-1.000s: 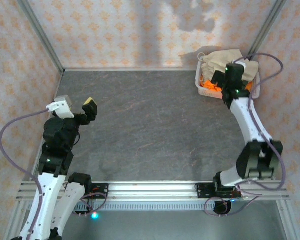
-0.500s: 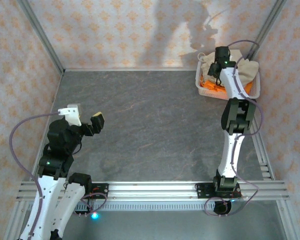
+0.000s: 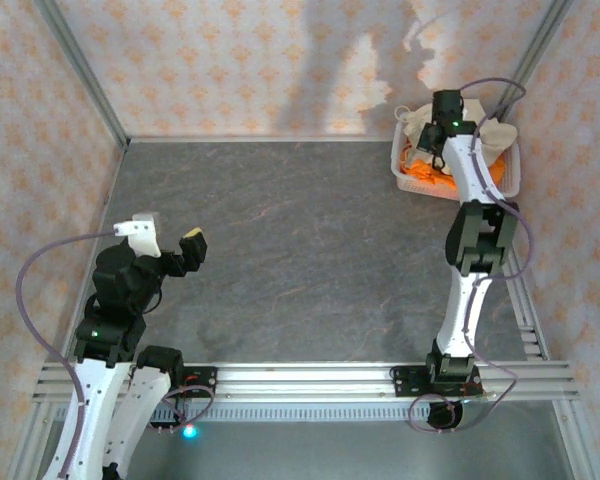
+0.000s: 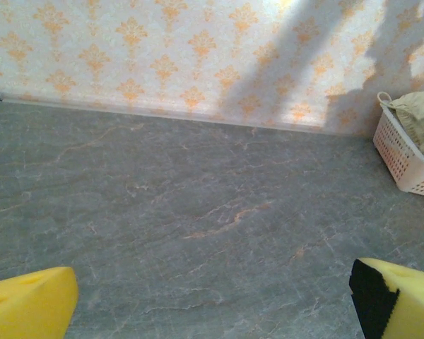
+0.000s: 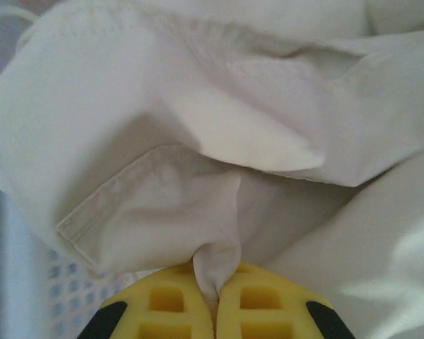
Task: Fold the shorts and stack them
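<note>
Beige shorts [image 5: 198, 141]: soft, creased cloth with a stitched hem, heaped in a basket [image 3: 397, 160] at the far right corner of the surface [image 3: 300, 230]. Orange shorts [image 3: 425, 178] beneath, bright at the near rim. Right hand [image 5: 215, 286] pinched tight on a fold of the beige shorts. Left hand [image 3: 168, 240] spread wide, holding nothing, well apart from the basket. Basket of white plastic mesh; surface dark grey, veined like stone; patterned wall [image 3: 260, 60] behind.

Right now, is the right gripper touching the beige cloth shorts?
Touching: the right wrist view shows the right gripper shut on a fold of the beige cloth shorts.
</note>
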Tool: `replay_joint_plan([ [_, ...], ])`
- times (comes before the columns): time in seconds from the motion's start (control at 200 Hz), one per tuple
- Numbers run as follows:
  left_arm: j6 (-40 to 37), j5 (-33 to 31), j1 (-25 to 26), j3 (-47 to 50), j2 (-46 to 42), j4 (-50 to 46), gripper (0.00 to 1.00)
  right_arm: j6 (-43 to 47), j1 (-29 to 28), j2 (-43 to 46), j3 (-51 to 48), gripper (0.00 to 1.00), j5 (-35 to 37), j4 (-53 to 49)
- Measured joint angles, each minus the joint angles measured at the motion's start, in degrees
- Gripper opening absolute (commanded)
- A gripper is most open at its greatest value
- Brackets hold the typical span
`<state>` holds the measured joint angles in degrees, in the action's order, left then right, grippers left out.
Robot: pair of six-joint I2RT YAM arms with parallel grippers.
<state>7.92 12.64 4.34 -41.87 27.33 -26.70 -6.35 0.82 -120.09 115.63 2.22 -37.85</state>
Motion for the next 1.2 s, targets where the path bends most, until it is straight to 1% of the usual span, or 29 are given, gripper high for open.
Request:
replay_joint_plan([
  [0.1,-0.17,-0.04,0.0,0.04,0.0,-0.13,1.0,-1.25,-0.83,9.03,-5.86,0.0,-2.6,4.02],
  [0.16,-0.33,-0.11,0.0,0.04,0.0,-0.13,1.0,-2.08,-1.31,14.1,-7.78,0.0,-4.42,6.1],
  [0.32,-0.37,-0.7,0.0,0.15,-0.39,-0.13,1.0,-4.24,-2.19,23.93,-8.28,0.0,-10.88,11.02],
  [0.43,-0.37,-1.07,0.0,0.28,-0.52,-0.15,1.0,-5.49,-3.32,27.71,-7.96,0.0,-15.78,12.66],
  [0.49,-0.39,-1.09,0.0,0.33,-0.57,-0.15,1.0,-5.77,-4.94,28.65,-7.74,0.0,-18.32,13.31],
  [0.555,-0.42,-1.11,0.0,0.33,-0.61,-0.15,1.0,-5.66,-8.04,28.89,-7.15,0.0,-21.0,13.51],
  [0.671,-0.48,-1.16,0.0,0.33,-0.63,-0.15,1.0,-4.85,-15.78,28.13,-5.35,0.0,-25.03,12.59],
  [0.816,-0.48,-1.53,0.0,0.35,-0.63,-0.15,1.0,-2.29,-26.47,25.22,-0.17,0.0,-29.53,10.36],
  [0.911,-0.48,-1.73,0.0,0.37,-0.63,-0.17,1.0,-0.85,-31.47,24.17,0.92,0.0,-31.91,9.81],
  [1.011,-0.48,-2.45,0.0,0.37,-0.98,-0.28,1.0,0.28,-33.9,23.91,0.81,0.0,-33.35,8.57],
  [1.106,-0.48,-2.86,0.0,0.37,-1.53,-0.37,1.0,1.66,-34.16,24.5,-1.46,0.0,-33.09,8.46],
  [1.151,-0.48,-3.13,0.0,0.37,-1.84,-0.39,1.0,2.54,-34.1,25.57,-4.39,0.04,-32.33,8.79],
  [1.156,-0.48,-3.17,0.0,0.37,-1.9,-0.39,1.0,2.6,-34.1,25.68,-4.7,0.06,-32.2,8.81],
  [1.201,-0.48,-3.5,0.0,0.37,-2.16,-0.44,1.0,3.41,-33.99,26.95,-8.41,0.15,-31.3,8.98],
])
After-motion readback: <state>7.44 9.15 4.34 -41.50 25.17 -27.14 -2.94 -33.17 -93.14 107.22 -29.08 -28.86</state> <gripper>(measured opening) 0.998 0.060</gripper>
